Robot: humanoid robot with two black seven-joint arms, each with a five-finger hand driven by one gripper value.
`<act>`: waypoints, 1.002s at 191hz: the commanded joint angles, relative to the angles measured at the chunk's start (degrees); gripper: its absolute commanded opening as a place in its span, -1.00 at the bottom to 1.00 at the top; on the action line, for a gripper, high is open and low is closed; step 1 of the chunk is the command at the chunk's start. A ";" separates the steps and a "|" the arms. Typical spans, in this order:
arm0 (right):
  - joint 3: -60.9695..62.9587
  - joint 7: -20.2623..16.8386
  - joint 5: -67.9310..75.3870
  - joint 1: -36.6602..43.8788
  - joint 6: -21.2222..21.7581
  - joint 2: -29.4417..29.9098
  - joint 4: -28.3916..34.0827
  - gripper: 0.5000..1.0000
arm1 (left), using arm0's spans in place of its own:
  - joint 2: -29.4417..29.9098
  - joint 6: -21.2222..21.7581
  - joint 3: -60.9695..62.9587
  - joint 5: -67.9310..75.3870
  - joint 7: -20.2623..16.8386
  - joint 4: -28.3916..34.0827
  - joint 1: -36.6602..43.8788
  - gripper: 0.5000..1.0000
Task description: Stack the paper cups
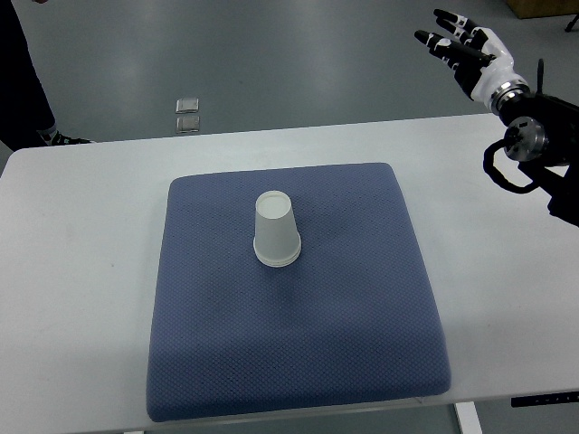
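White paper cup stood upside down, long axis upright, on blue mat on table, right hand raised well apart, fingers spread, empty.

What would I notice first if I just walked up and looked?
Probably the white paper cup, standing upside down and alone in the middle of the blue mat on the white table. Next, the robot's right hand raised at the top right, beyond the table's far edge, fingers spread and holding nothing.
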 commanded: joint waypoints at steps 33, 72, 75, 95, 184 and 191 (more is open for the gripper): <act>2.73 -0.12 0.34 -1.43 6.12 0.34 -0.20 0.64 | 0.00 0.00 0.00 0.01 0.00 0.00 0.06 1.00; 8.00 -3.28 -0.01 -1.96 0.50 0.34 -0.11 0.64 | 0.00 0.00 0.00 0.01 0.00 0.00 0.05 1.00; 8.00 -3.54 -0.01 -1.96 0.14 0.34 -0.11 0.64 | 0.00 0.00 0.00 0.01 0.00 0.00 0.06 1.00; 7.91 -5.65 -0.10 -1.96 -2.58 0.25 -0.02 0.64 | 0.00 0.00 0.00 0.01 0.00 0.00 -0.03 1.00; 8.26 -7.50 0.07 -5.12 -3.47 2.36 0.33 0.64 | 0.00 0.00 0.00 0.01 0.00 0.00 0.06 1.00; 8.70 -7.41 0.16 -5.47 -1.88 2.89 0.24 0.64 | 0.00 0.00 0.00 0.01 0.00 0.00 0.06 1.00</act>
